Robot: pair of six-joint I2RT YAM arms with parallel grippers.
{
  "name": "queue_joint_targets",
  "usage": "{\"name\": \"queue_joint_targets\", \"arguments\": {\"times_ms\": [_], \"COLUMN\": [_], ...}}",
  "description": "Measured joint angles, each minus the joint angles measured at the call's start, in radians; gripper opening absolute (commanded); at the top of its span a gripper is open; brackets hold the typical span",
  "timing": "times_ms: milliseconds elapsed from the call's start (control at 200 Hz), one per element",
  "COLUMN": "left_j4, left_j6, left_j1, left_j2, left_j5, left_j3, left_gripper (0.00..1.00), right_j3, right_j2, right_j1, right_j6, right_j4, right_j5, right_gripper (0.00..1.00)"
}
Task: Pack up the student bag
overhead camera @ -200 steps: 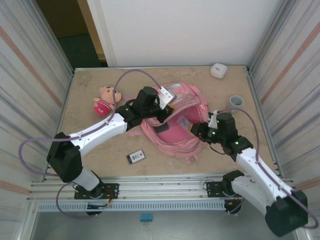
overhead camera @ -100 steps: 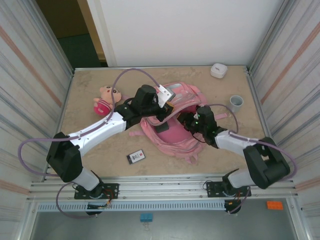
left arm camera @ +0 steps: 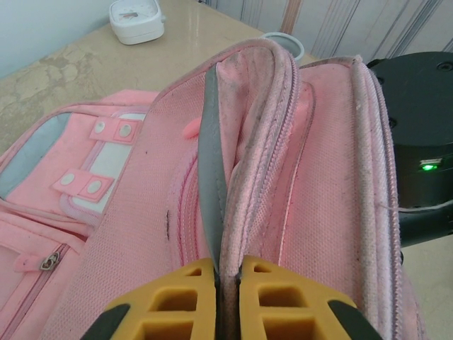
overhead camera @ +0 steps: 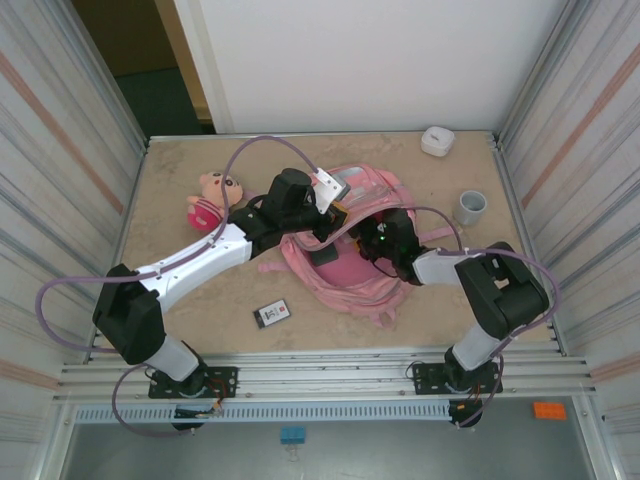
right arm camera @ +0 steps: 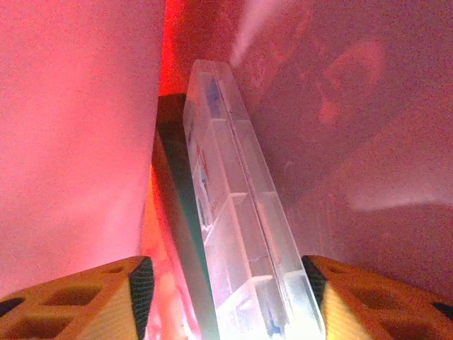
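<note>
Beige mottled worktop (overhead camera: pixel 165 180), ribbed metal wall panels (overhead camera: pixel 60 130) on both sides.

Small plush doll in a pink dress (overhead camera: pixel 210 200): lying left of centre, head toward the far side.

Small white square box with a round dial face (overhead camera: pixel 436 141): far edge, right of middle.

Grey round cup (overhead camera: pixel 471 207): upright, mouth up, near the right wall, well apart from the white box.

Dark flat rectangular card with a white label (overhead camera: pixel 272 313): lying flat and askew near the front edge.

Right wrist view: clear ribbed plastic case (right arm camera: pixel 241 234) standing on its long edge, with a dark flat slab (right arm camera: pixel 173 177) touching its left face.

Below the front rail: small blue object (overhead camera: pixel 292 435) and small orange object (overhead camera: pixel 548 409), both too small to identify.
</note>
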Motion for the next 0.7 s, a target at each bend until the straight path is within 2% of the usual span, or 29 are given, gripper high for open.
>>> {"name": "queue_joint_targets", "arguments": {"times_ms": [200,396,546,641,697], "left_j4": [-0.001,0.0,0.0,0.0,0.0], "left_j6": [0.005,0.03,0.075,0.111,0.126], "left_j1": [0.0,-0.008,-0.045,-0.081,-0.105], "left_j2": [0.0,0.006,0.028,0.053,0.072], "left_j5": [-0.003,-0.019,-0.042,-0.056,-0.068], "left_j3": [0.0,-0.001,-0.01,-0.028,-0.04], "left_gripper": [0.06,0.06,0.09,0.18,0.32], "right_j3": [-0.074,-0.082,-0.064,-0.039,-0.029], "right_j2": [-0.204,-0.555,-0.814,-0.912,-0.954], "right_j1": [0.002,0.004,0.004,0.004,0.003], "right_j6": [-0.061,-0.196,-0.319,-0.399,-0.452], "right_j4": [-0.206,-0.55,-0.795,-0.894,-0.925], "right_j5": [0.014,0.113,0.215,0.271,0.294], "right_gripper": [0.67,0.69,0.69,0.69,0.69]}}
